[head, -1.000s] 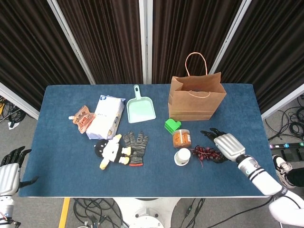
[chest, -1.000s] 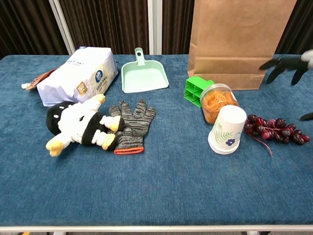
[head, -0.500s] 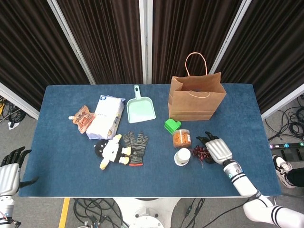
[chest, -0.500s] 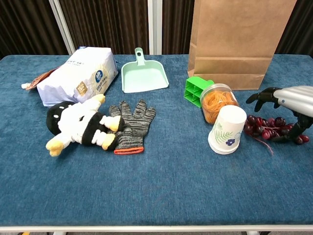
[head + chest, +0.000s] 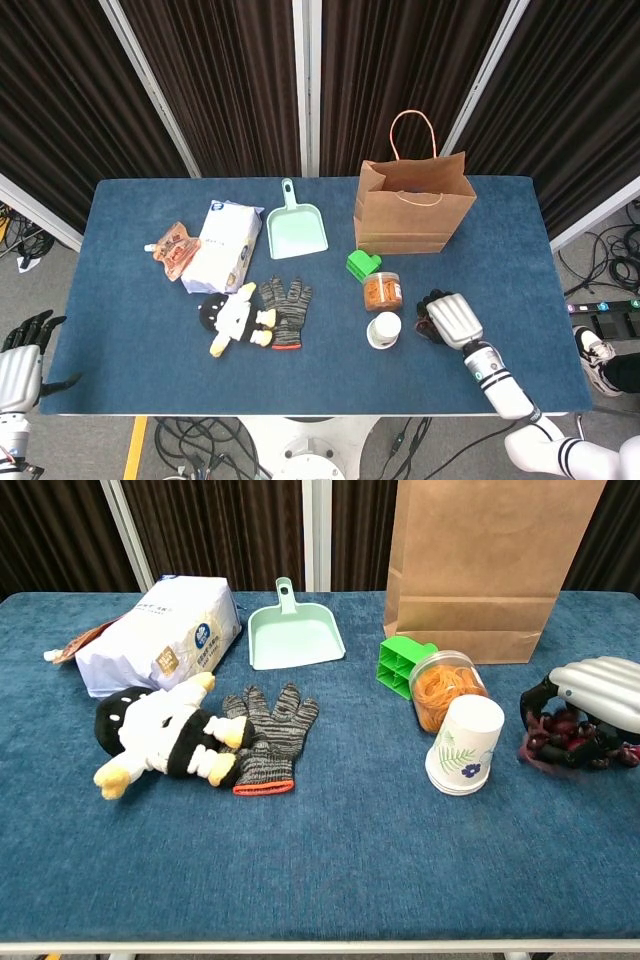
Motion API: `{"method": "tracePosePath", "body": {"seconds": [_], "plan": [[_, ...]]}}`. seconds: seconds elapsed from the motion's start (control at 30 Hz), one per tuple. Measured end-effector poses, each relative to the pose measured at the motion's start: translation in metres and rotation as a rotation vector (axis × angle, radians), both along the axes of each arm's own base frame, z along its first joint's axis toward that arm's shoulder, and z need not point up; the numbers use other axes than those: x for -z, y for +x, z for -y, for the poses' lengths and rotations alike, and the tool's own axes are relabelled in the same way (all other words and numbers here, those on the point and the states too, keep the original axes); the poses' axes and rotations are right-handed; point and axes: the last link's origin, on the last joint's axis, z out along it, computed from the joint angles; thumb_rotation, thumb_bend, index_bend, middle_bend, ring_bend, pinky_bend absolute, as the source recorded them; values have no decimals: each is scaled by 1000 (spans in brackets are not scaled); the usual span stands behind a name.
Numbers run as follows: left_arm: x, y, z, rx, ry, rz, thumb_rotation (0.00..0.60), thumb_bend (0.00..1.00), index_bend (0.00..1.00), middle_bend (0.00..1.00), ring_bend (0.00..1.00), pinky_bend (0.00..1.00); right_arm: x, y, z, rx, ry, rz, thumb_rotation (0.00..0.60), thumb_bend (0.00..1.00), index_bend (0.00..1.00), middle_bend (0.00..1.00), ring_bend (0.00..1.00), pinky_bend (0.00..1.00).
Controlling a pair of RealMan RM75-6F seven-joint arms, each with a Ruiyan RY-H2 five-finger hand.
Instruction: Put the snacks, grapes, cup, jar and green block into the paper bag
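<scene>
- The grapes (image 5: pixel 556 742) are gripped by the right hand (image 5: pixel 598 692), whose fingers (image 5: pixel 533 693) are curled around the bunch low over the table (image 5: pixel 140 350).
- The left hand (image 5: pixel 20 362) is held off the table's left edge, fingers apart, with nothing in it.
- The cup (image 5: pixel 463 745) is seen just left of the grapes, touching the jar (image 5: pixel 444 687).
- The green block (image 5: pixel 402 665) is found beside the jar, in front of the paper bag (image 5: pixel 490 565).
- The snacks (image 5: pixel 176 249) are seen beside a white pack (image 5: pixel 225 245).
</scene>
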Motion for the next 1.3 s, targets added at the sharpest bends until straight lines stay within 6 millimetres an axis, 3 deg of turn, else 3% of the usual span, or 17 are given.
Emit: {"method": "tracePosePath", "body": {"seconds": [0.2,0.43,0.7,0.97,1.3], "plan": [[0,1,-1,5,-3,-3,600,49,247,203,121,153,-31,10,4,-35,-45,69,600,344,673,573,403,620],[0,2,-2,10,-3,-5,600,50,246,203,121,153,-100,43,8,-134,-175,176,600,349,709,605,460,693],[-1,5,-6,17,-9,-12,600,49,246,203,121,153,-175,90,18,-224,-302,326,600,349,714,607,466,699],[-1,4,-4,10,-7,-10,600,50,246,203,121,153,-233,133,62,-198,-391,475,600,350,717,607,465,699],[0,3,-3,1,-8,-8,600,49,246,203,121,153,-270,160,127,-49,-486,515,600,349,718,607,466,699]]}}
